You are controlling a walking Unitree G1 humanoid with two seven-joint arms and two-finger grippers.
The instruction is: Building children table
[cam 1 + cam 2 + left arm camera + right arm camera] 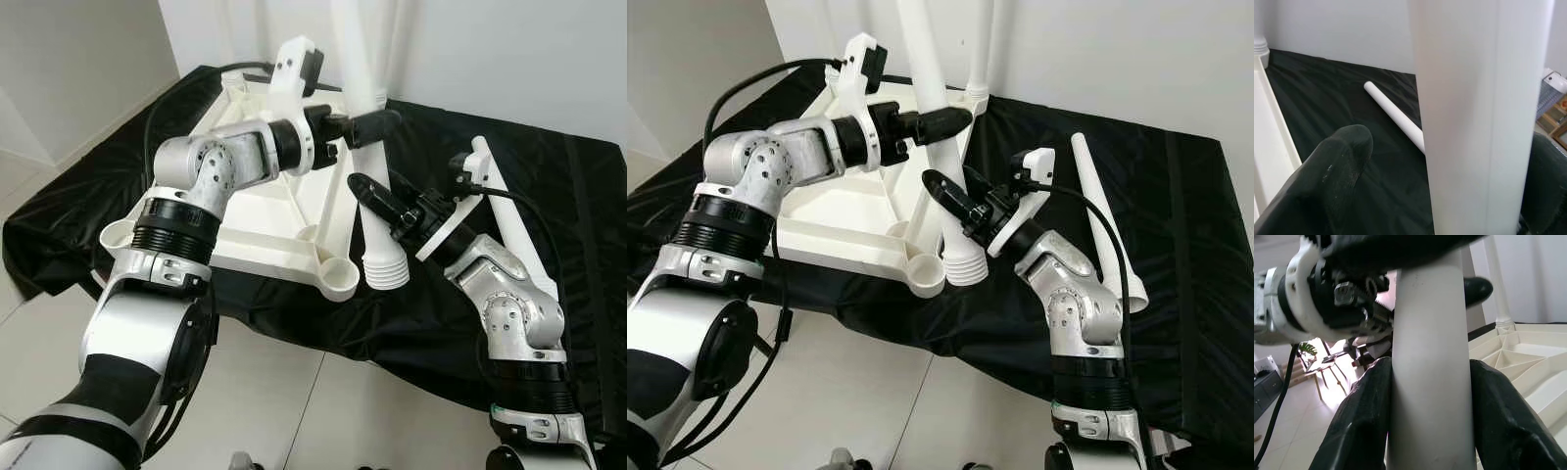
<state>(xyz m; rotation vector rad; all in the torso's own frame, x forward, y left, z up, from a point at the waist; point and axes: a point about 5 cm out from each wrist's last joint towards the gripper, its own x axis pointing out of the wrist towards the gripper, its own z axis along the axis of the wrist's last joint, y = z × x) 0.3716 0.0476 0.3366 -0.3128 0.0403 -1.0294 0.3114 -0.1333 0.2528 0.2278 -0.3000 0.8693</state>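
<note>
White table leg [942, 147] is clamped by the right end effector [955, 201].

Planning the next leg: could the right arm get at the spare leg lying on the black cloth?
Probably not yet: the right gripper is shut on the held leg. The spare leg lies unobstructed on the cloth beside that arm.

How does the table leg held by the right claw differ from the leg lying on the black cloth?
The held leg is off the cloth, tilted steeply, threaded end low; the loose leg lies flat. The right claw grips the held leg; nothing touches the loose leg. The held leg is beside the tabletop; the loose leg lies apart. Both are white and tapered.
</note>
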